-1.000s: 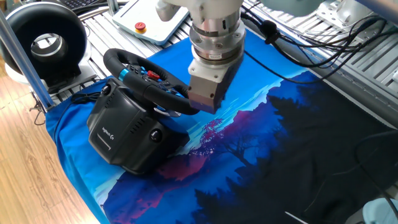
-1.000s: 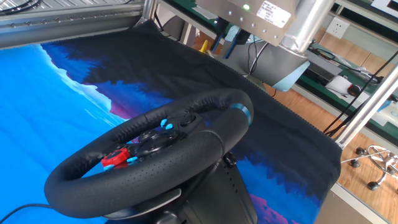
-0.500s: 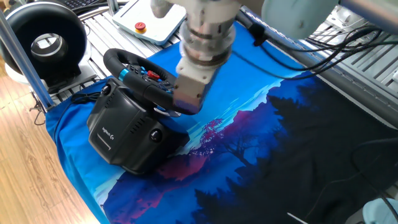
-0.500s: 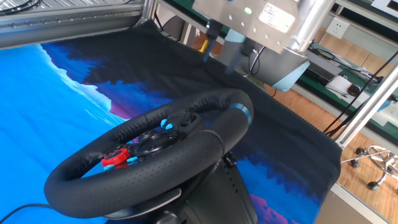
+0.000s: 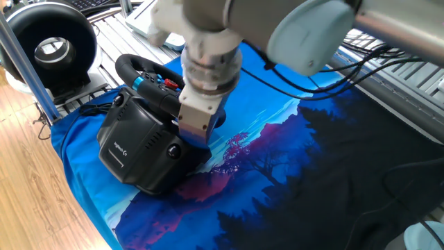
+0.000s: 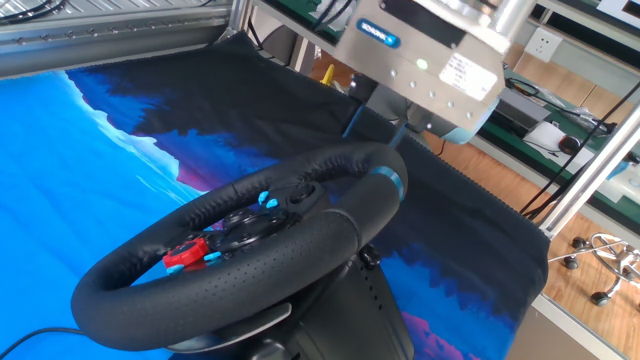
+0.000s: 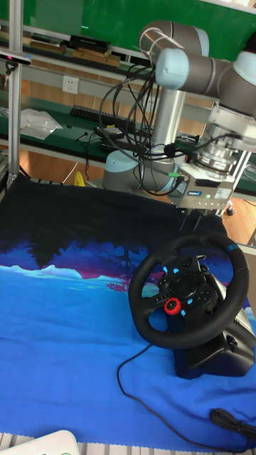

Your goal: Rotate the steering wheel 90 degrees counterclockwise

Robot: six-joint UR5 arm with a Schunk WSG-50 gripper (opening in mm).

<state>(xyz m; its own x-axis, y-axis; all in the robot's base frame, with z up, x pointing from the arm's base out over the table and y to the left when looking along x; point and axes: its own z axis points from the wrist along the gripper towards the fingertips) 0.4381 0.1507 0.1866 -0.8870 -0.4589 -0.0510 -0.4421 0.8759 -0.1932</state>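
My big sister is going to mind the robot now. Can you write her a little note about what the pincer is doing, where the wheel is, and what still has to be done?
Pincer: low behind the top of the steering wheel, close to the rim. Its two fingers are apart, so it is open, but whether it touches the rim cannot be told.
Steering wheel: on its black base on the blue cloth, at the table's end. The blue stripe sits at the rim's upper right in the tall view.
Done: the arm has reached the wheel.
Left: grip the rim and make the quarter turn counterclockwise, then let go.
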